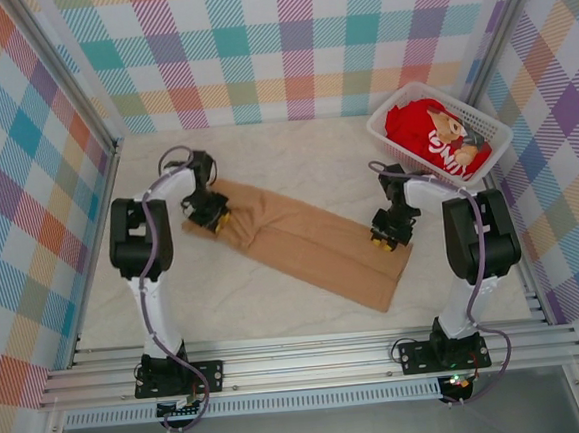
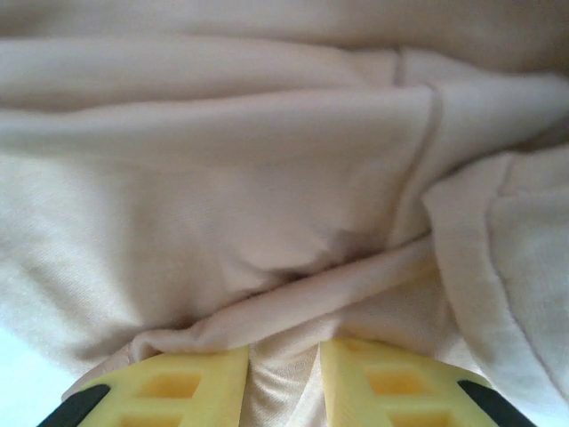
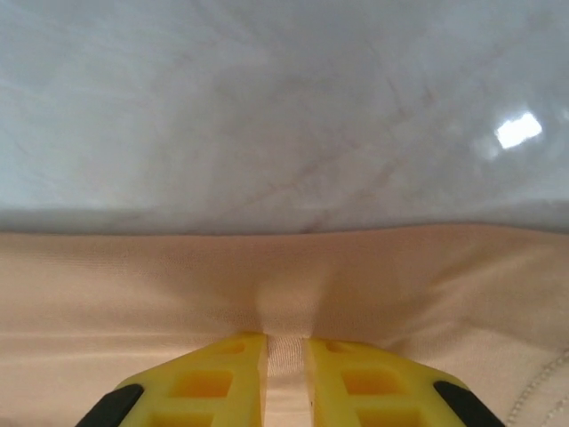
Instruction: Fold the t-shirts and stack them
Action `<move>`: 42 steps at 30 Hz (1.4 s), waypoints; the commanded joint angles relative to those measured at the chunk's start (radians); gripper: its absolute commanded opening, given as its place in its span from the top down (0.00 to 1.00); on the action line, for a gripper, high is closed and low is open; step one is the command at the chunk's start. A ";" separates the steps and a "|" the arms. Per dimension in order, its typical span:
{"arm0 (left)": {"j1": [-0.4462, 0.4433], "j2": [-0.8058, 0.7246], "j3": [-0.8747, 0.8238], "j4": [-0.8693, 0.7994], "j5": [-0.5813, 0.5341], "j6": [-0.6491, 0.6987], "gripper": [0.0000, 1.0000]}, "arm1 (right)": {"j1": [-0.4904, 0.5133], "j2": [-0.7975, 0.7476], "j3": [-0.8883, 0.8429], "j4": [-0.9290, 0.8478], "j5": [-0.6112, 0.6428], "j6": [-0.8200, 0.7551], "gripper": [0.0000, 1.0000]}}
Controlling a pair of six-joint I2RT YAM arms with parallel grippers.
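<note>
My left gripper (image 2: 284, 378) has its jaws drawn narrow, pinching a bunched fold of the tan trousers (image 2: 267, 178) between my yellow fingers (image 2: 182, 391). Past those fingers the cloth rises in soft creases, with a seam running down on the right and a hemmed flap lying over it at the right edge.

My right gripper (image 3: 286, 378) is narrow too, with a thin ridge of the same tan cloth caught between the jaws. Just beyond them the trousers' edge runs straight from left to right, and the pale marbled table (image 3: 267, 107) begins past it.

From above, the tan trousers lie on the table as a long folded band, slanting from the far left to the near right. My left gripper (image 1: 212, 218) is at its far-left end and my right gripper (image 1: 385, 239) is on its right edge, towards the near-right end.

In the far right corner sits a white basket (image 1: 391, 126), well apart from the band. The red t-shirt (image 1: 418, 131) lies crumpled inside it, bear print facing up.
</note>
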 commanded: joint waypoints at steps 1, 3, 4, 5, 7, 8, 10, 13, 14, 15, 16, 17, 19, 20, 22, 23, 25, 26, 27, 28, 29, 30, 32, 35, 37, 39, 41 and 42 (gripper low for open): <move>-0.019 0.204 0.221 0.116 0.022 0.028 0.71 | 0.075 -0.053 -0.068 -0.056 -0.008 0.160 0.79; -0.039 0.304 0.377 0.123 0.053 0.012 0.71 | 0.132 -0.069 -0.100 -0.035 -0.037 0.247 0.79; -0.048 0.357 0.472 0.133 0.076 -0.002 0.71 | 0.171 -0.081 -0.119 -0.018 -0.053 0.308 0.79; -0.057 0.413 0.560 0.135 0.095 -0.015 0.71 | 0.214 -0.094 -0.131 -0.001 -0.060 0.370 0.79; -0.075 0.511 0.715 0.149 0.138 -0.043 0.71 | 0.292 -0.110 -0.145 0.033 -0.080 0.487 0.79; -0.084 0.561 0.798 0.155 0.156 -0.057 0.71 | 0.332 -0.111 -0.152 0.063 -0.098 0.552 0.78; -0.096 0.633 0.920 0.176 0.190 -0.085 0.71 | 0.395 -0.103 -0.162 0.129 -0.137 0.668 0.78; -0.096 0.669 0.999 0.205 0.202 -0.116 0.68 | 0.457 -0.037 -0.141 0.229 -0.218 0.767 0.77; -0.092 0.655 0.999 0.213 0.195 -0.115 0.66 | 0.466 -0.005 -0.122 0.252 -0.248 0.773 0.77; -0.087 0.639 1.000 0.212 0.189 -0.111 0.65 | 0.472 0.019 -0.095 0.249 -0.263 0.764 0.77; -0.079 0.617 0.999 0.205 0.183 -0.105 0.63 | 0.474 0.042 -0.050 0.207 -0.258 0.733 0.77; -0.070 0.589 0.999 0.185 0.174 -0.093 0.62 | 0.475 0.048 -0.005 0.148 -0.233 0.698 0.77; -0.060 0.517 0.998 0.119 0.124 -0.035 0.56 | 0.474 0.019 0.048 0.063 -0.165 0.641 0.74; -0.057 0.475 0.994 0.075 0.087 0.009 0.53 | 0.473 -0.010 0.068 0.025 -0.124 0.613 0.72; -0.057 0.374 0.971 -0.004 0.022 0.072 0.49 | 0.473 -0.066 0.101 -0.028 -0.067 0.541 0.66; -0.057 0.328 0.948 -0.047 -0.007 0.092 0.49 | 0.472 -0.095 0.119 -0.052 -0.044 0.501 0.63; -0.057 0.194 0.811 -0.103 -0.058 0.100 0.48 | 0.472 -0.153 0.161 -0.109 0.008 0.399 0.58; -0.060 0.118 0.702 -0.091 -0.073 0.103 0.47 | 0.472 -0.176 0.169 -0.125 0.029 0.356 0.55; -0.063 0.029 0.564 -0.062 -0.082 0.100 0.47 | 0.470 -0.204 0.168 -0.123 0.040 0.296 0.53; -0.068 -0.067 0.419 -0.037 -0.086 0.095 0.47 | 0.467 -0.229 0.162 -0.128 0.052 0.241 0.53; -0.075 -0.141 0.315 -0.022 -0.086 0.092 0.47 | 0.466 -0.250 0.151 -0.141 0.062 0.202 0.53; -0.086 -0.219 0.172 -0.007 -0.068 0.095 0.48 | 0.461 -0.274 0.126 -0.141 0.057 0.149 0.52; -0.109 -0.367 -0.045 0.005 -0.009 0.103 0.50 | 0.447 -0.316 0.065 -0.125 0.009 0.046 0.54; -0.182 -0.579 -0.386 0.026 0.116 0.142 0.52 | 0.445 -0.358 -0.032 -0.136 -0.069 -0.063 0.54; -0.266 -0.691 -0.590 0.043 0.251 0.147 0.53 | 0.444 -0.374 -0.113 -0.120 -0.162 -0.096 0.54; -0.372 -0.783 -0.738 0.060 0.301 0.119 0.53 | 0.445 -0.379 -0.176 -0.091 -0.235 -0.098 0.55; -0.464 -0.857 -0.854 0.104 0.316 0.040 0.52 | 0.445 -0.379 -0.221 -0.059 -0.271 -0.091 0.55; -0.501 -0.879 -0.906 0.137 0.315 -0.005 0.52 | 0.444 -0.378 -0.240 -0.045 -0.278 -0.086 0.55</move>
